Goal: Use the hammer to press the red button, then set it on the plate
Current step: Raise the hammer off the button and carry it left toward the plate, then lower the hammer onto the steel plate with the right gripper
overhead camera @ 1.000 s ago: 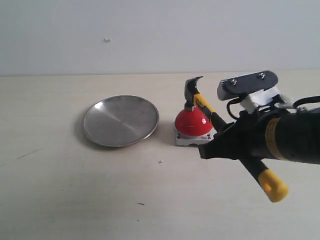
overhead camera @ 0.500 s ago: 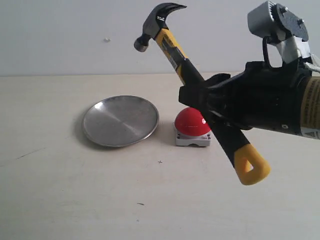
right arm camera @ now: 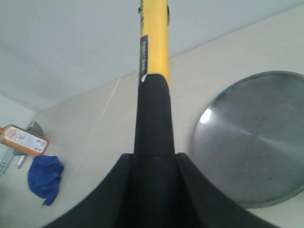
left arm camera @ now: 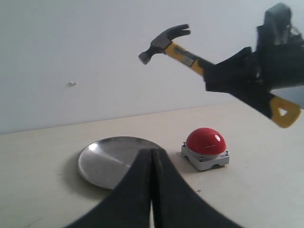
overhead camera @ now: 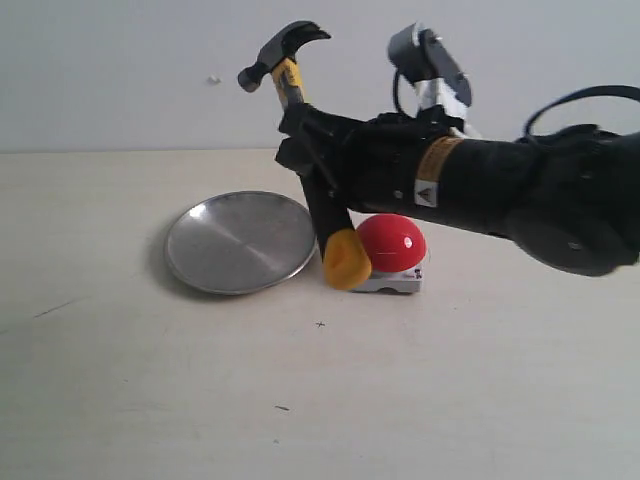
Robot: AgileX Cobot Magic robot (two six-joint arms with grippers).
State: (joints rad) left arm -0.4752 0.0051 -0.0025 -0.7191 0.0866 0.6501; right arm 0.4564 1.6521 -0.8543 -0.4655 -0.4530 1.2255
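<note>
Right gripper (overhead camera: 303, 142) clamps the hammer (overhead camera: 283, 47) handle, its yellow butt hanging between plate (overhead camera: 240, 242) and red button (overhead camera: 392, 240). Left gripper (left arm camera: 152, 190) is closed and empty. A blue cloth (right arm camera: 45, 178) lies well apart.

Illumination is bright, even and diffuse. A soft shadow is cast from the plate (overhead camera: 240, 242) toward 8 o'clock. Small glare spots are noted on the red button (overhead camera: 391, 242). Exterior view is slightly soft. The hammer (left arm camera: 185, 55) butt is blurred in the left wrist view.
</note>
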